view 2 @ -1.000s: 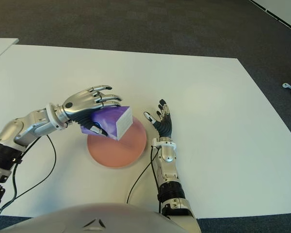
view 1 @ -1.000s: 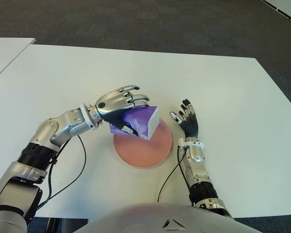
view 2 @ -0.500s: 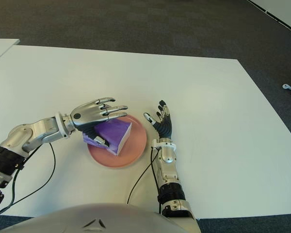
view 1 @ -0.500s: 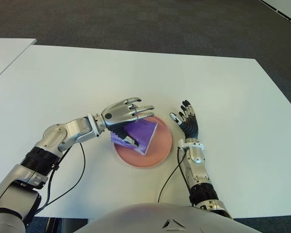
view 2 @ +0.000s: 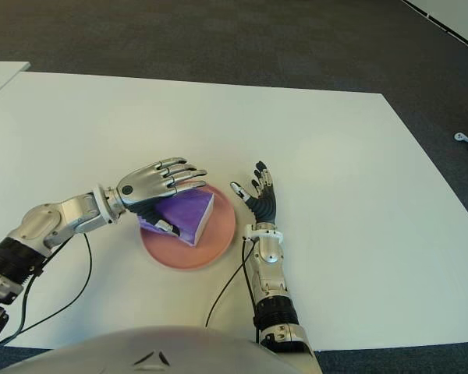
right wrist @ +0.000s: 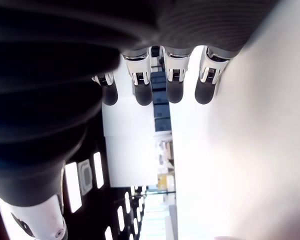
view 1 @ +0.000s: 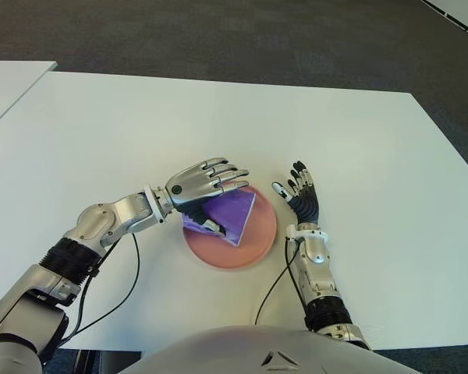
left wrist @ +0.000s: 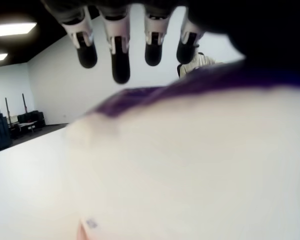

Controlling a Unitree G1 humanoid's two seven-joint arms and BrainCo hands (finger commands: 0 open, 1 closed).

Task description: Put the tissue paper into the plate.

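My left hand [view 1: 207, 181] is over the plate's left half, fingers spread flat above the purple tissue paper pack [view 1: 232, 213] w/ thumb against its near side; can't tell if it's gripping, and the pack sits tilted on the pink plate [view 1: 249, 251]. Right hand [view 1: 299, 195] is just right of the plate rim, fingers spread, holding nothing. White worktop [view 1: 125, 125] is bare all round, edges well apart from the plate.

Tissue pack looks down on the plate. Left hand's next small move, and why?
Probably lift the left hand up and back. The tissue pack already lies on the pink plate, and the fingers are extended flat above it, thumb by its edge. Right hand is open beside the plate.
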